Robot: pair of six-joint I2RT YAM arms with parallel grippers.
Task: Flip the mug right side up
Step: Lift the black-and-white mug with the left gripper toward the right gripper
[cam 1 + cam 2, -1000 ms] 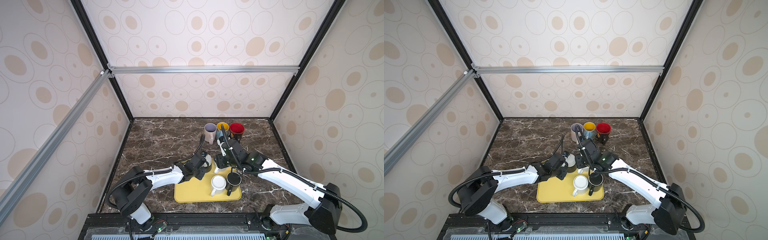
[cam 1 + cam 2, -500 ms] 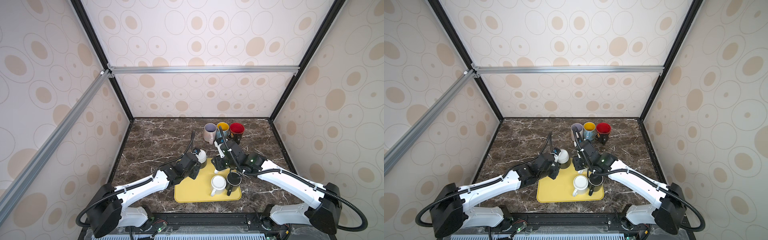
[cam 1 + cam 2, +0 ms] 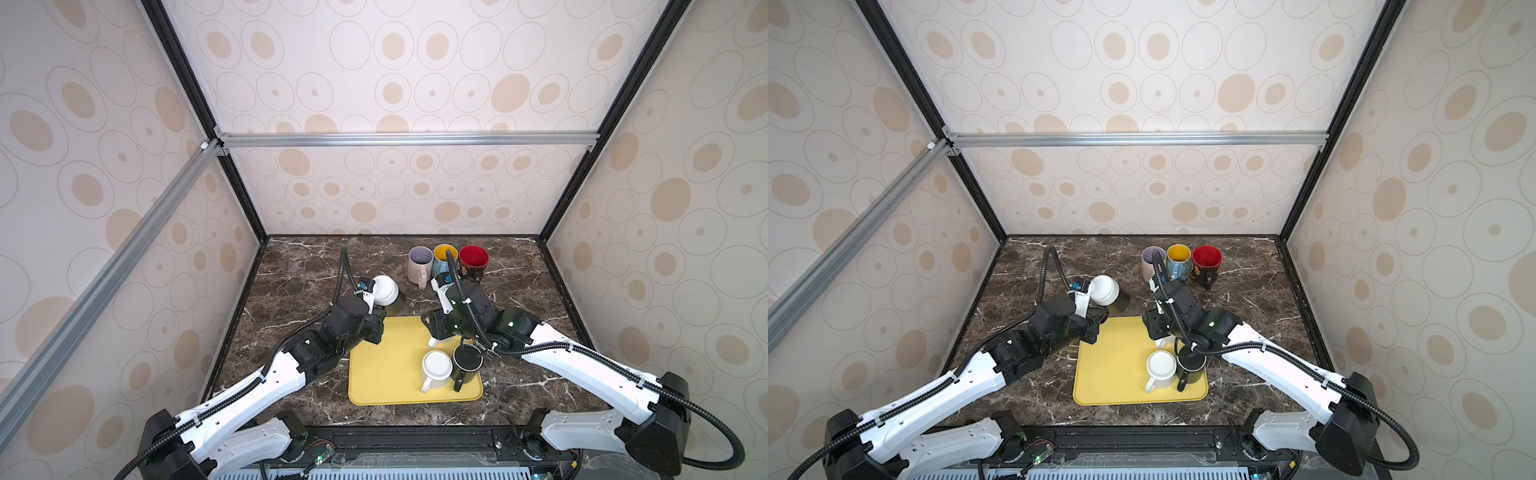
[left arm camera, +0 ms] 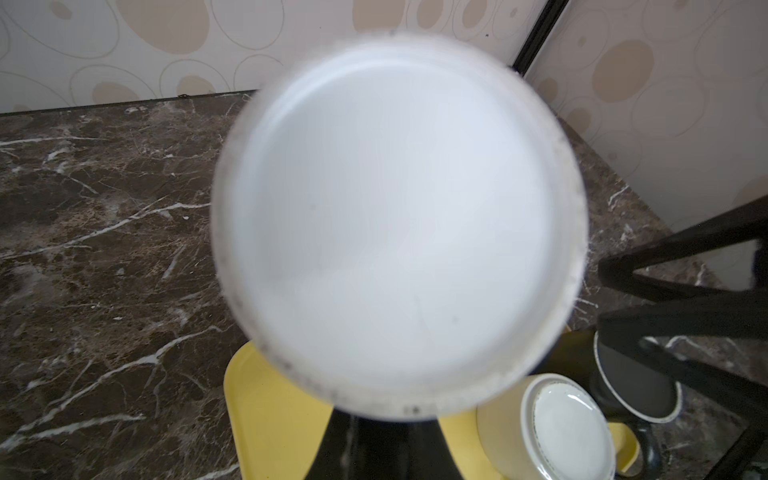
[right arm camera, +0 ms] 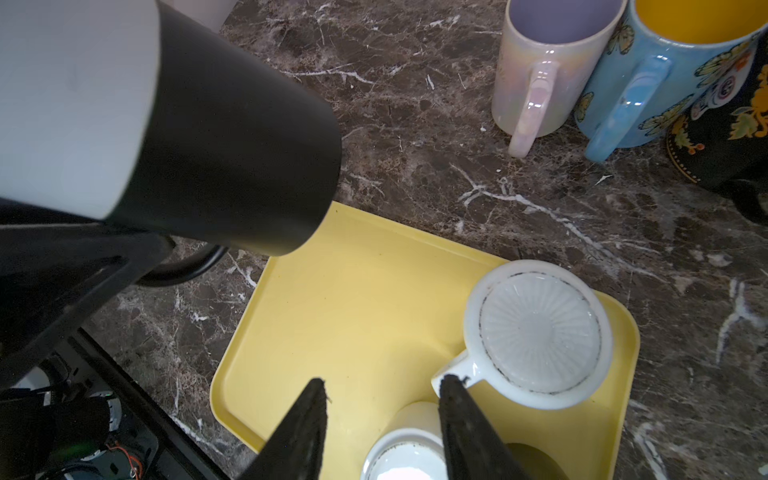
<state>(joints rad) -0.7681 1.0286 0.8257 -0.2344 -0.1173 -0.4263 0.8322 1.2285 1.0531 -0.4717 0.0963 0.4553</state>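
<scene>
My left gripper (image 3: 375,308) is shut on the handle of a black mug with a white base (image 3: 385,288), holding it in the air just behind the yellow tray's (image 3: 386,374) back left corner. The mug is tilted, base up and mouth down toward the tray. Its white base (image 4: 395,224) fills the left wrist view, and its body (image 5: 187,124) shows in the right wrist view. My right gripper (image 5: 382,399) stands open high over the tray, one finger (image 5: 457,411) seen against the handle of an upside-down white ribbed mug (image 5: 540,332).
An upside-down cream mug (image 3: 436,368) and an upside-down black mug (image 3: 467,361) stand on the tray's right half. At the back stand three upright mugs: lilac (image 3: 419,264), blue with yellow inside (image 3: 444,257) and dark with red inside (image 3: 473,262).
The left arm has lifted the black-and-white mug from near the middle of the tray's back edge and carried it up and back. The right gripper has stayed over the tray.
</scene>
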